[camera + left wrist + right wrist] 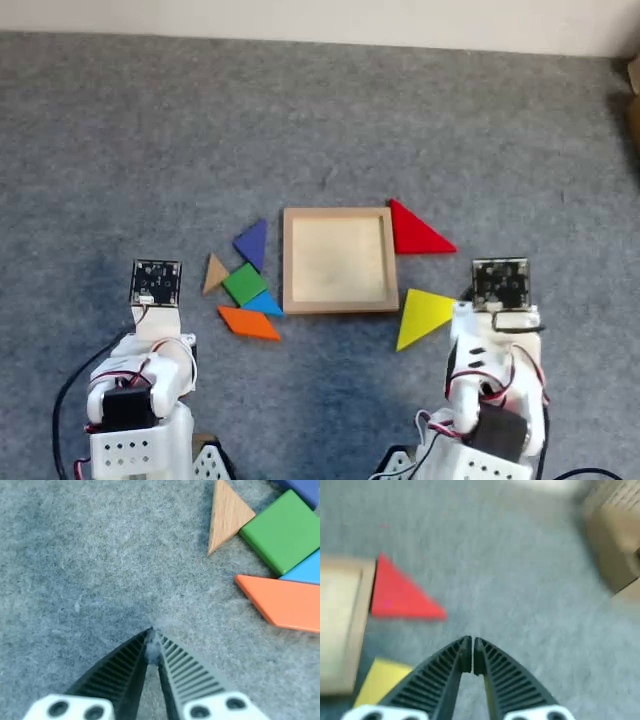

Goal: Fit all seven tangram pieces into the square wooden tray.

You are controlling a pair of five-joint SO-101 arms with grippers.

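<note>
Tangram pieces (243, 283) lie flat on the counter (320, 120) at two opposite sides of the empty square wooden tray (338, 304), judged light, rigid and smooth, best pinched across opposite edges; the left end effector (152, 641) and right end effector (471, 652) are both clenched, holding nothing.

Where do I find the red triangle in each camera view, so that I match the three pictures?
High view: the red triangle lies at the far right corner of the wooden tray.
Right wrist view: red triangle next to the tray's rim, yellow triangle nearer.
Left wrist view: faces the green square, on the tray's other side.
Shared landmark: the tray; for the left wrist, the green square.
</note>
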